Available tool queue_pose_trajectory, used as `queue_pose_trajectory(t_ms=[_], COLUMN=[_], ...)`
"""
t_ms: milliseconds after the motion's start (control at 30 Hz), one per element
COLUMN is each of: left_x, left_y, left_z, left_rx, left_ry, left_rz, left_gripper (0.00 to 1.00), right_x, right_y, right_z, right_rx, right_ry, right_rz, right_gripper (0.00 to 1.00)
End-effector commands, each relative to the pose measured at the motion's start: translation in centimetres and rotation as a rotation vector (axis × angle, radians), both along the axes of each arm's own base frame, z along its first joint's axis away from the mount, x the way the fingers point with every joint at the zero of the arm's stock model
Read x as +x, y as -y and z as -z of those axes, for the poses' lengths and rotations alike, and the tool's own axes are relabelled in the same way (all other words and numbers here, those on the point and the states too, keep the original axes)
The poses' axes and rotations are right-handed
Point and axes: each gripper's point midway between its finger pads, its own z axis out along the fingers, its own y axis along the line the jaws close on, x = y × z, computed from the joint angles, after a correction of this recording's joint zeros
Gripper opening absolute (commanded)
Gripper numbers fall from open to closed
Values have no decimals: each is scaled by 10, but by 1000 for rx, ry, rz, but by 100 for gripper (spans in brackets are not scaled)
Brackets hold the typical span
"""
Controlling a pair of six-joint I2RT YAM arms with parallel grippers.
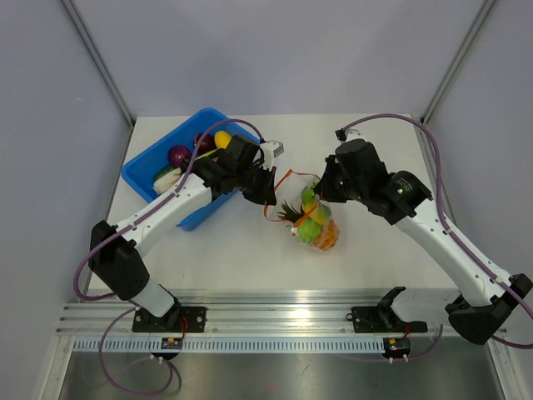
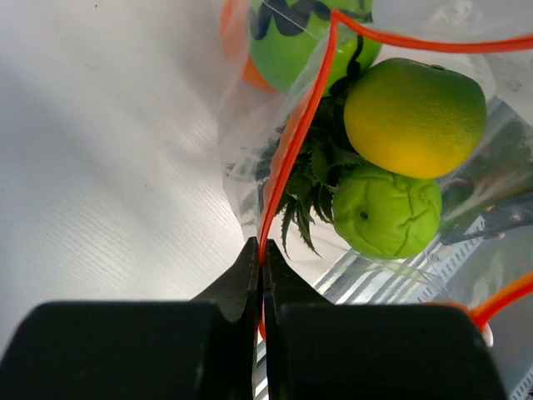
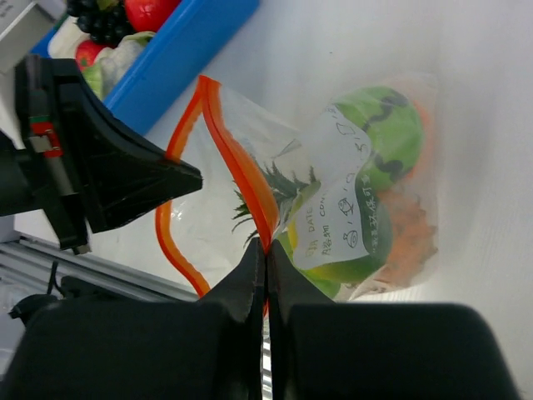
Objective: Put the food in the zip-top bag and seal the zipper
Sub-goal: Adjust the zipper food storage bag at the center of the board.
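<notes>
Clear zip-top bag (image 1: 316, 225) holds toy food (image 2: 414, 117), orange-red zipper (image 2: 293, 146) gaping.

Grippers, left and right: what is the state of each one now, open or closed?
Left gripper: closed, pinching the zipper.
Right gripper: closed, also pinching the zipper.

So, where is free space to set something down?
Bare table lies between the bag and the front rail, and behind the bag. Crowded between the blue bin and the bag, where both jaws grip the zipper.
</notes>
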Motion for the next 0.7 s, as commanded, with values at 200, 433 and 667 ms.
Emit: queue_pose_trajectory(t_ms=[200,433,667], left_x=[4,1,17], left_y=[6,2,-28], left_z=[-25,-46,-89], left_rx=[-59,-104,-96], left_ry=[69,79,184], left_rz=[42,52,-28], left_gripper=[1,68,69], right_x=[1,3,5], right_y=[-24,-36,-44], right_z=[-20,-17,-20], right_rx=[155,184,205], right_ry=[37,25,27], right_rz=[-37,-64,-91], right_gripper=[0,0,0])
